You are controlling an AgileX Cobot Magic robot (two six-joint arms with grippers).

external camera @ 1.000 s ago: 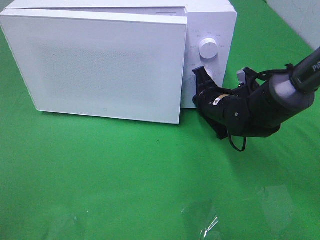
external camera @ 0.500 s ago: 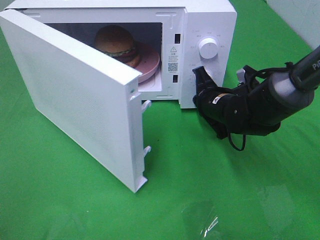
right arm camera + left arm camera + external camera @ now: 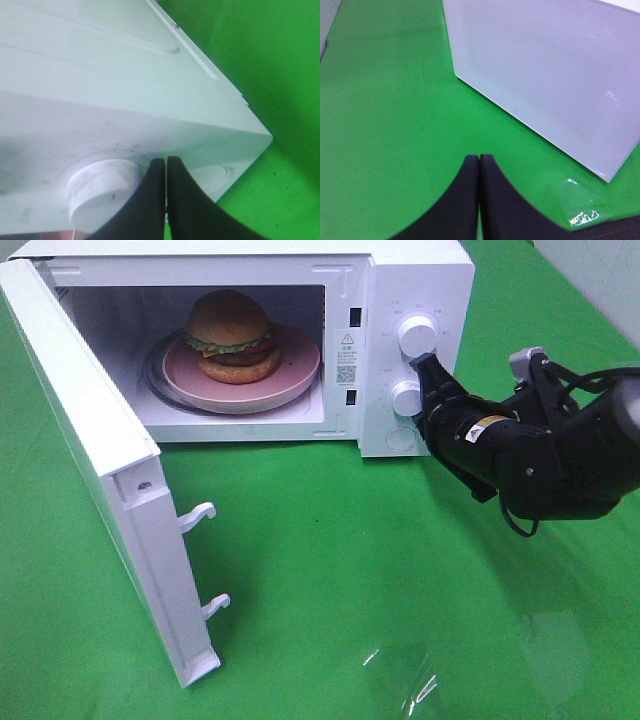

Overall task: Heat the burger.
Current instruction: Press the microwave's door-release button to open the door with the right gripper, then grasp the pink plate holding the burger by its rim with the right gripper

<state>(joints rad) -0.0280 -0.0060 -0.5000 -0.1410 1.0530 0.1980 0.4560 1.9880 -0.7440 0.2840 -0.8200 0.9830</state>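
The microwave (image 3: 415, 290) stands on the desk (image 3: 380, 580) across the upper frame, its door (image 3: 110, 470) swung out at the left. Inside, the burger (image 3: 230, 330) sits on a plate (image 3: 295, 370). The right fingers (image 3: 432, 380) lie just beside the knobs (image 3: 416, 335), right of centre

bright, even light, wrist cams blurry

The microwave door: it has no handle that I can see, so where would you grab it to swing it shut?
The microwave door is a flat slab, hinged on the left and standing wide open. Probably pinch its free edge between the two latch hooks, coming from the front: farthest from the hinge, and thin enough for jaws.
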